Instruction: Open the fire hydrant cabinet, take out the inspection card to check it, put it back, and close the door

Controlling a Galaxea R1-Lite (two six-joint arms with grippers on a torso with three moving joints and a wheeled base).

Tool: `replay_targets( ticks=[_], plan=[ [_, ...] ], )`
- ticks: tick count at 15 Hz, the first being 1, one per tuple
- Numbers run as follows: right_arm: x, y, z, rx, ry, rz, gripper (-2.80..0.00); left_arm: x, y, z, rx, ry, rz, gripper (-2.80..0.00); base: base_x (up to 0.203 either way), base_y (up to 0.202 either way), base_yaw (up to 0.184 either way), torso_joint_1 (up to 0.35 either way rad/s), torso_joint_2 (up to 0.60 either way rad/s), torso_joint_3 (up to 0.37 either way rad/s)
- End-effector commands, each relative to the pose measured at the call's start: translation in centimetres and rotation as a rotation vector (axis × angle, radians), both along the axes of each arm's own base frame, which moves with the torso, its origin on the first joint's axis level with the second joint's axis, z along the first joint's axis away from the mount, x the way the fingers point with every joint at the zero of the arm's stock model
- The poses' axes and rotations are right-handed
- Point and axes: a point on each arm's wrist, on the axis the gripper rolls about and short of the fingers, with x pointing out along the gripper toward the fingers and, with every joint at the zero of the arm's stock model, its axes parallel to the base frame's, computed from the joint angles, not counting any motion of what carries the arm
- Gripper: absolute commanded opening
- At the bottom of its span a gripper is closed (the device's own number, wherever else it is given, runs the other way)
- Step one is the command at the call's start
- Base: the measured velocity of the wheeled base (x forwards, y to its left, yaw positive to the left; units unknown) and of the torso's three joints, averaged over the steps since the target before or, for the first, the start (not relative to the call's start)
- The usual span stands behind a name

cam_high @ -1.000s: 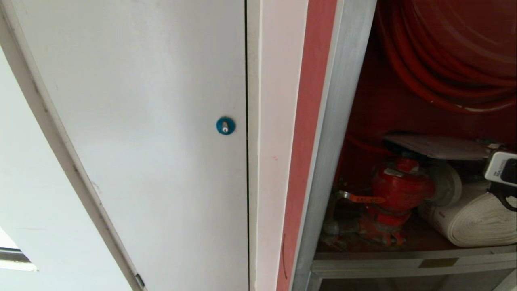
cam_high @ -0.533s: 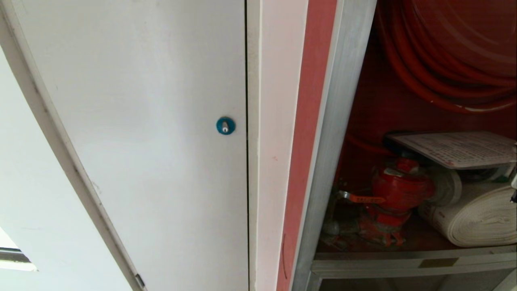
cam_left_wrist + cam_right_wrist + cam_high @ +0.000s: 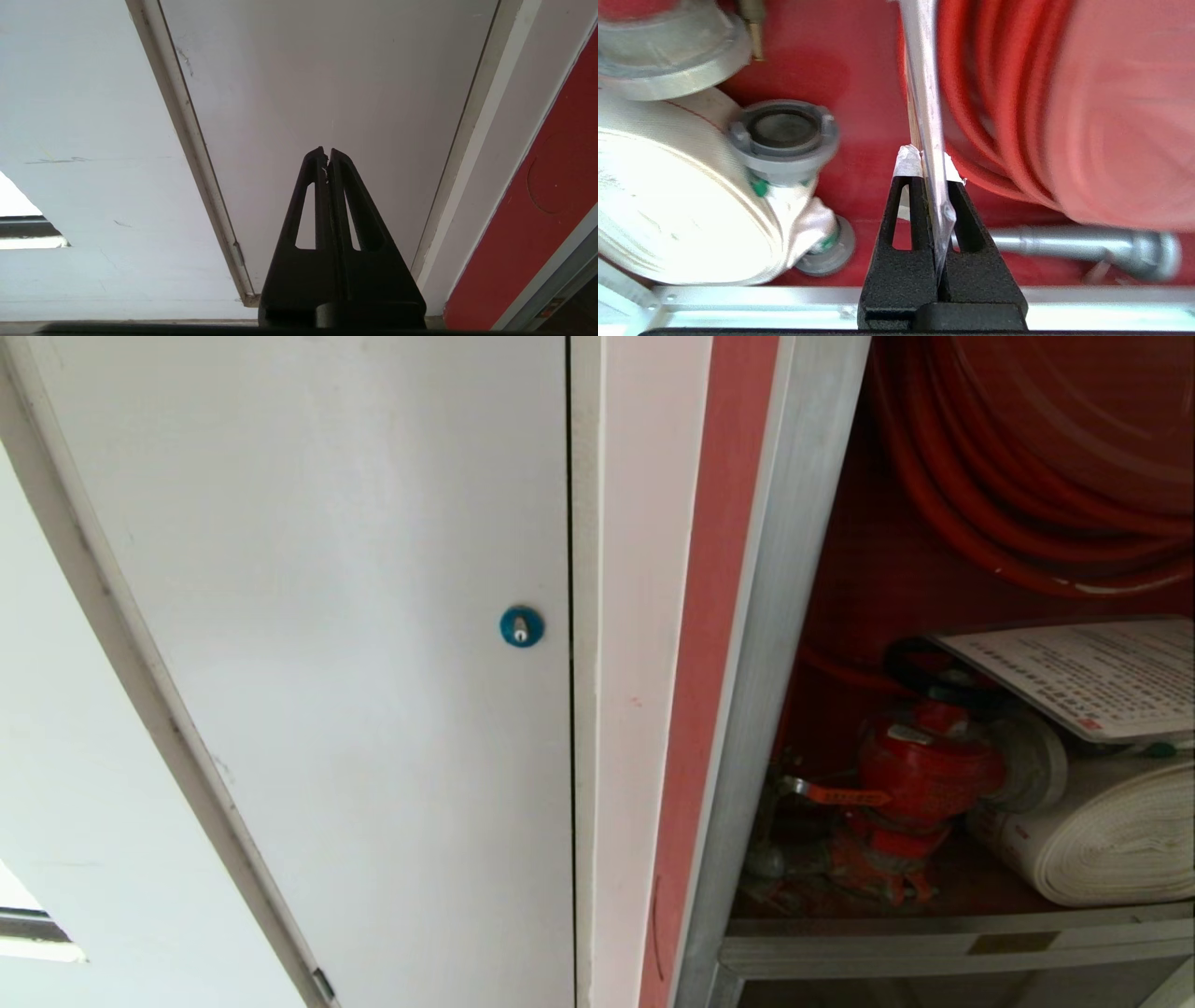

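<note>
White wall fills the left of the head view, then a plain white door (image 3: 355,663) with a blue round lock (image 3: 521,626), and to its right a pale jamb and a red strip. The left end effector (image 3: 327,153) is parked in front of that white door, its fingers pressed together on nothing.

Further right stands the fire hydrant cabinet (image 3: 794,616), its silver frame bordering a red interior that is open to view; the glass door itself is not in sight. Inside are a red valve (image 3: 920,770), a red hose reel (image 3: 1046,457) above it, and a white rolled hose (image 3: 1102,840) at the lower right. The inspection card (image 3: 1083,677) hangs tilted above the valve and the rolled hose, printed face up, and runs off the right edge of the head view.

The right end effector (image 3: 927,161) pinches the card's edge (image 3: 924,93) between its closed fingers, just in front of the reel.

This looks like the taking-out step, though the card's far end is cut off. Next the card must be drawn clear of the frame without catching on reel or valve, then held face-up for reading.
</note>
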Motion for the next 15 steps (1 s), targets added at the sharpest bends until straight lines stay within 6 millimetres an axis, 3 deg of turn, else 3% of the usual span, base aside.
replay_targets(
  ticks=[1, 15],
  plan=[
    [-1.5, 0.6, 0.2, -0.027, -0.044, 0.0, -2.8, 0.0, 0.0, -0.2, 0.0, 0.006, 0.0, -2.8, 0.0, 0.0, 0.0, 0.0, 0.0, 0.0],
    [-6.5, 3.3, 0.2, 0.133, -0.237, -0.086, -2.8, 0.0, 0.0, -0.2, 0.0, 0.006, 0.0, -2.8, 0.0, 0.0, 0.0, 0.0, 0.0, 0.0]
  ],
)
